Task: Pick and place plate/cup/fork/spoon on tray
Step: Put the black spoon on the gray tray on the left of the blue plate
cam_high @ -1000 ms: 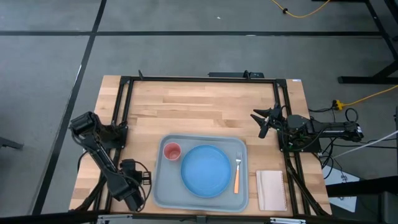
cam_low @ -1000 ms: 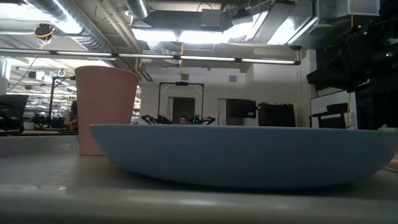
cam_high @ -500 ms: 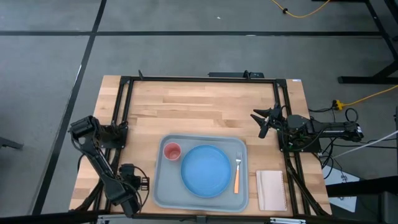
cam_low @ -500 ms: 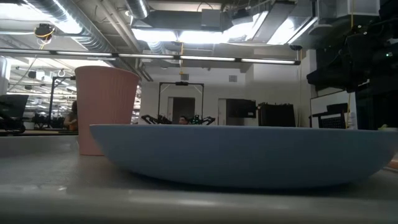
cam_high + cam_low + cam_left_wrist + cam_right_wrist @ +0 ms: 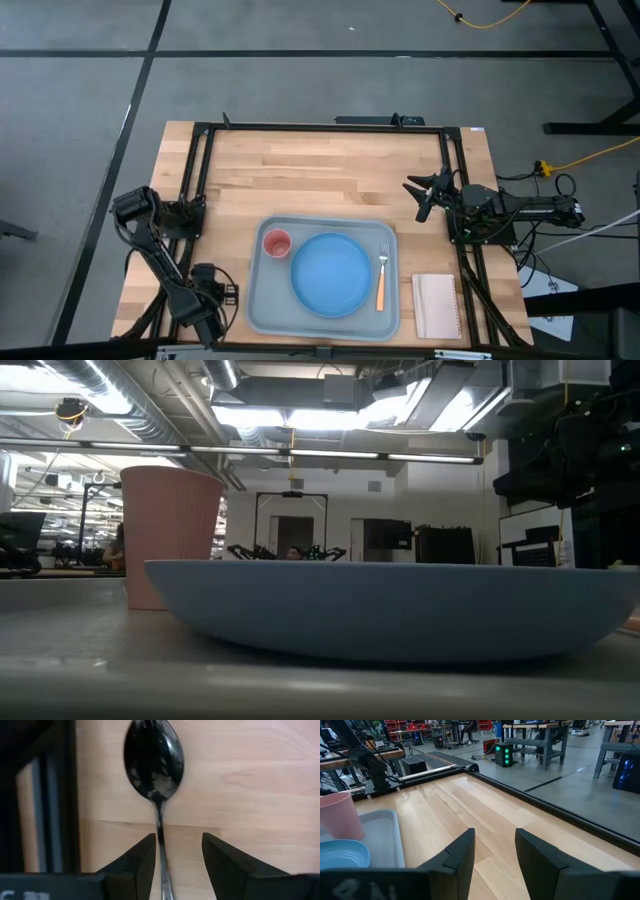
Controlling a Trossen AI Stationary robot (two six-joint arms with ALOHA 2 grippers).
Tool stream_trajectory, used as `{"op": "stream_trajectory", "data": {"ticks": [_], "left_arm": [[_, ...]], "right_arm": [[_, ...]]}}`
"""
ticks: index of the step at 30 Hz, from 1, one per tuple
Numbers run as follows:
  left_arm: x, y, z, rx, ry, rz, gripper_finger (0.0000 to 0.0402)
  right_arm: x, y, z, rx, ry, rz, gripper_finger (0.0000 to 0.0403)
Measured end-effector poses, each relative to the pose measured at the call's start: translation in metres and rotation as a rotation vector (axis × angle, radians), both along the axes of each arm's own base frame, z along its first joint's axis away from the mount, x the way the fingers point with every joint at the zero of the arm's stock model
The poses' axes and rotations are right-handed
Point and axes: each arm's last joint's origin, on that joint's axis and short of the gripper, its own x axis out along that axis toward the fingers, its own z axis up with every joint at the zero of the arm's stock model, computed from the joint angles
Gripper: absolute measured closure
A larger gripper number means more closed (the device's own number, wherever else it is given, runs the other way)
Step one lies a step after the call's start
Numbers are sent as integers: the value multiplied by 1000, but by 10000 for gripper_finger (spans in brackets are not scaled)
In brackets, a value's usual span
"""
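The pale blue-grey tray (image 5: 258, 300) lies at the table's near middle. On it rest the blue plate (image 5: 331, 273) (image 5: 390, 605), the pink cup (image 5: 276, 243) (image 5: 170, 535) upright at its far left corner, and the orange-handled fork (image 5: 381, 278) along its right side. The dark spoon (image 5: 153, 757) lies flat on the wood left of the tray; the left arm hides it in the high view. My left gripper (image 5: 207, 300) (image 5: 178, 840) points down over the spoon's handle (image 5: 161, 837), open, with a finger on either side. My right gripper (image 5: 425, 195) (image 5: 494, 845) waits open at the right side.
A small white pad (image 5: 435, 305) lies right of the tray near the front edge. A black frame rail (image 5: 65, 795) runs close beside the spoon. Bare wood (image 5: 320, 170) stretches across the table's far half.
My left gripper has sunk a little and shifted slightly toward the table's near left corner, staying open. Tray, plate, cup and fork have kept their places.
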Motion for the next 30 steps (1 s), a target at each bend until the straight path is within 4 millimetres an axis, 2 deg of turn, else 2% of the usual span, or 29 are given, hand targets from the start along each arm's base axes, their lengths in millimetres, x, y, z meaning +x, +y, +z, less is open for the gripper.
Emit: {"op": "stream_trajectory", "data": {"ticks": [10,17,30], "left_arm": [[-5,6,-10,-13,17,-29,248],[-4,8,-11,-20,36,-131,248],[-6,7,-12,-12,34,-138,248]], "right_arm": [[0,0,0,0,0,1,257],[0,0,0,1,0,0,257],[0,0,0,23,-13,-2,257]]}}
